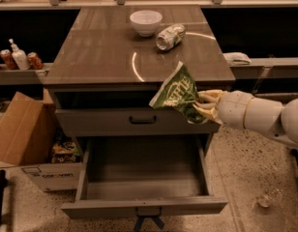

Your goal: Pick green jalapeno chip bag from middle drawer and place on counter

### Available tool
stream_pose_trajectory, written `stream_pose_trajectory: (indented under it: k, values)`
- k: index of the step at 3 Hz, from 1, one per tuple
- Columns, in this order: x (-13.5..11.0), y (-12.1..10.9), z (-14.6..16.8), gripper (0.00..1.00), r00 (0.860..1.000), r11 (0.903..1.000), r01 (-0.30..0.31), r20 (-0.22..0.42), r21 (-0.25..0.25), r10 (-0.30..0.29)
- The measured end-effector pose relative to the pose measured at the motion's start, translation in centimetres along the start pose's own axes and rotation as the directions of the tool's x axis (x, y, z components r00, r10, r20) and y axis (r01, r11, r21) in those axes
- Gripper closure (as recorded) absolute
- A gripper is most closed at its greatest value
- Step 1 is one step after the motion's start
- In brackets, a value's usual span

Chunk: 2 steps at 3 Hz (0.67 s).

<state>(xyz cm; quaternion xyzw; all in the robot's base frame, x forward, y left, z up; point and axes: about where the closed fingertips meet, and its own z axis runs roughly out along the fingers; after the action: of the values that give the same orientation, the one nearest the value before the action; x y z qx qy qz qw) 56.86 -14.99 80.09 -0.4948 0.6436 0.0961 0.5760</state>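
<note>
Camera view from in front of the cabinet: the gripper (203,107) comes in from the right at about the height of the upper drawer front (139,121), with its pale fingers pinched on the lower right end of the green jalapeno chip bag (177,92). The bag hangs in the air, clear of the middle drawer (144,204), which stands pulled open below with its floor bare. The bag's long axis slants up and to the left from the pinch. In this view its top corner overlaps the front right edge of the counter (100,52). I'd say the counter lies above and to the left of the gripper, so the placing needs a lift and a reach inward. The open patch is near the front, well short of the white bowl (145,21) and the tipped can (170,36).
</note>
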Motion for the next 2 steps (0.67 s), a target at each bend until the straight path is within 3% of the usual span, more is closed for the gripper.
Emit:
stream_pose_trajectory:
  k: [2]
  values:
    - [-5.7, -7.0, -1.7, 1.0, 0.996, 0.9905, 0.081, 0.028, 0.112, -0.084]
